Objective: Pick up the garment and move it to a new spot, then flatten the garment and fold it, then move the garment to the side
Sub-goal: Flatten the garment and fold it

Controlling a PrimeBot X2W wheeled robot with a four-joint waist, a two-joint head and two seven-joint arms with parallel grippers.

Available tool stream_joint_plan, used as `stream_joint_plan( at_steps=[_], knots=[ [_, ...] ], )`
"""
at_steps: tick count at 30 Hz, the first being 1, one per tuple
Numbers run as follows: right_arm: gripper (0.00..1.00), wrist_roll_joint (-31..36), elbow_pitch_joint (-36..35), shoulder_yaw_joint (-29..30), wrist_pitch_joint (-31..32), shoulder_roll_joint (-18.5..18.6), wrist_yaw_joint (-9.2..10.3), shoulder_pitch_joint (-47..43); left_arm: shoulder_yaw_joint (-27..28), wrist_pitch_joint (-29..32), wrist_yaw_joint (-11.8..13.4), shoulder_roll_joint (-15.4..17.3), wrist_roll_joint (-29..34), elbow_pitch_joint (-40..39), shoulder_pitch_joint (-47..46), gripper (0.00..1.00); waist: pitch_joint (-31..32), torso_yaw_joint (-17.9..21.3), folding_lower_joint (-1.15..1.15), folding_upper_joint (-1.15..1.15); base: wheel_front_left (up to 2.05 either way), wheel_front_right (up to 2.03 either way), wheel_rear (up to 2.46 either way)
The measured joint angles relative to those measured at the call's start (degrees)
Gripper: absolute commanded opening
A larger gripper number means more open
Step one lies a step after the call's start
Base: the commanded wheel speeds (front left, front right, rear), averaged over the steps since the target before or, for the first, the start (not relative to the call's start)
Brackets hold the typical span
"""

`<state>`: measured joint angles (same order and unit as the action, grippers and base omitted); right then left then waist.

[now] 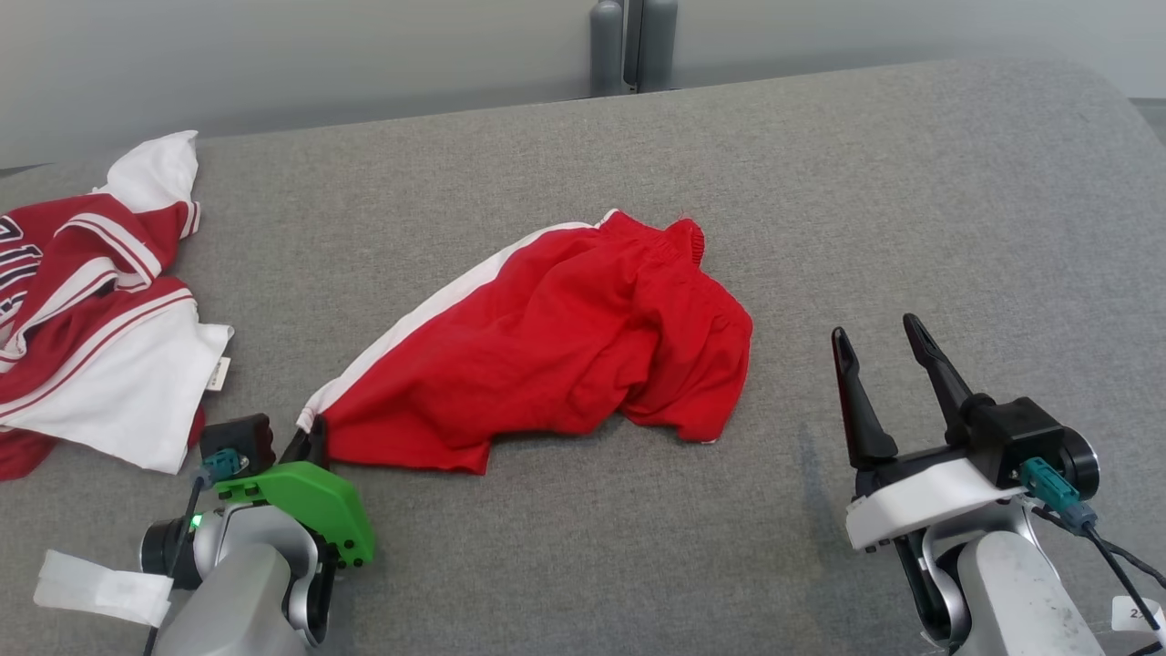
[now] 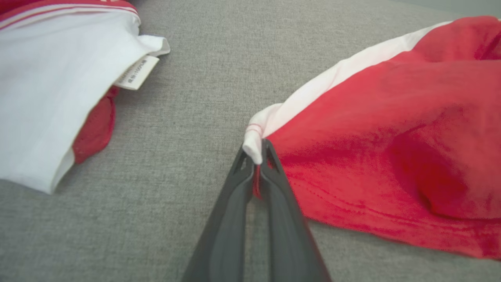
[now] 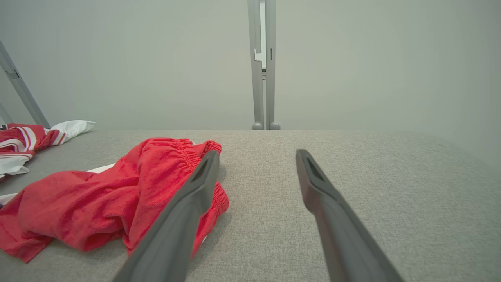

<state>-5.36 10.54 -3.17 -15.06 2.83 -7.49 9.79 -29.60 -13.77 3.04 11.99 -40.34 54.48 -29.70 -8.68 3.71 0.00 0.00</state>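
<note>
The garment [image 1: 556, 346] is a pair of red shorts with a white side stripe, lying crumpled in the middle of the grey surface. My left gripper [image 1: 310, 444] is shut on the garment's near-left corner; in the left wrist view the white hem corner [image 2: 253, 145] is pinched between the two dark fingertips of the left gripper [image 2: 256, 154]. My right gripper [image 1: 879, 337] stands open to the right of the garment, apart from it, nothing between its fingers. The right wrist view has the garment [image 3: 98, 196] left of the open right gripper [image 3: 256, 156].
A red and white jersey [image 1: 91, 310] lies bunched at the left edge, its white hem and label [image 2: 135, 74] close to my left gripper. The grey padded surface [image 1: 911, 200] stretches bare to the right and back. A grey post [image 1: 630, 46] stands behind the far edge.
</note>
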Motion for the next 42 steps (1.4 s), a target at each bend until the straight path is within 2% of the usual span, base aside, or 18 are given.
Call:
stream_joint_plan(
  at_steps=[3,4,5,13,20,30,31,32,34,35,36,42],
  knots=[
    [1.0,0.29,0.97,-0.09,0.0,0.01,0.0,0.26,-0.14,0.43,0.01,-0.45,-0.32,0.43,0.63,0.0,0.17,-0.32,0.0,0.0,0.0,0.0,0.0],
    [1.0,0.47,1.38,-0.16,0.0,0.0,0.0,0.49,-0.13,0.41,0.12,-0.57,-0.33,0.47,0.65,0.54,0.21,-0.45,0.0,0.0,0.0,0.0,0.0],
    [1.0,0.55,1.89,-0.3,0.0,0.01,0.0,0.82,-0.1,0.24,0.46,-0.64,-0.33,0.45,0.65,0.98,0.25,-0.59,0.0,0.0,0.0,0.0,0.0],
    [1.0,3.0,9.22,-2.9,0.0,0.0,0.0,5.42,0.54,-1.01,1.53,-1.07,1.1,-2.76,1.24,1.0,0.86,-2.73,0.0,0.0,0.0,0.0,0.0],
    [1.0,3.66,20.14,-5.31,0.0,0.01,0.0,12.4,1.67,-1.26,2.6,-0.97,5.0,-11.59,3.74,1.0,1.4,-5.91,0.0,0.0,0.0,0.0,0.0],
    [1.0,0.18,34.99,-9.99,0.0,-0.02,0.0,21.17,1.7,-1.26,3.52,-1.9,8.49,-20.59,8.21,1.0,1.58,-10.97,0.0,0.0,0.0,0.0,0.0],
    [0.81,-0.16,36.37,-10.18,0.0,-0.02,0.0,21.58,1.57,-1.26,3.52,-1.97,8.66,-20.91,8.34,1.0,1.6,-11.38,0.0,0.0,0.0,0.0,0.0],
    [0.45,-0.19,37.77,-10.25,0.01,-0.05,-0.01,22.03,1.49,-1.26,3.53,-2.0,8.69,-21.21,8.48,1.0,1.62,-11.76,0.0,0.0,0.0,0.0,0.0],
    [0.25,0.1,40.06,-9.6,0.0,-0.09,-0.01,22.81,1.45,-1.26,3.66,-1.97,8.73,-21.73,8.87,1.0,1.66,-12.35,0.0,0.0,0.0,0.0,0.0],
    [0.03,0.34,40.91,-8.99,0.0,-0.07,-0.01,23.08,1.43,-1.26,3.79,-1.94,8.73,-21.99,9.07,1.0,1.68,-12.53,0.0,0.0,0.0,0.0,0.0],
    [0.0,0.52,41.34,-8.32,0.0,-0.04,-0.01,23.25,1.42,-1.26,3.81,-1.9,8.79,-22.24,9.25,1.0,1.68,-12.61,0.0,0.0,0.0,0.0,0.0],
    [0.0,0.91,40.27,-5.03,0.0,-0.07,-0.01,22.72,1.61,-1.26,4.04,-1.56,8.8,-23.62,10.32,1.0,1.41,-11.61,0.0,0.0,0.0,0.0,0.0]
  ],
)
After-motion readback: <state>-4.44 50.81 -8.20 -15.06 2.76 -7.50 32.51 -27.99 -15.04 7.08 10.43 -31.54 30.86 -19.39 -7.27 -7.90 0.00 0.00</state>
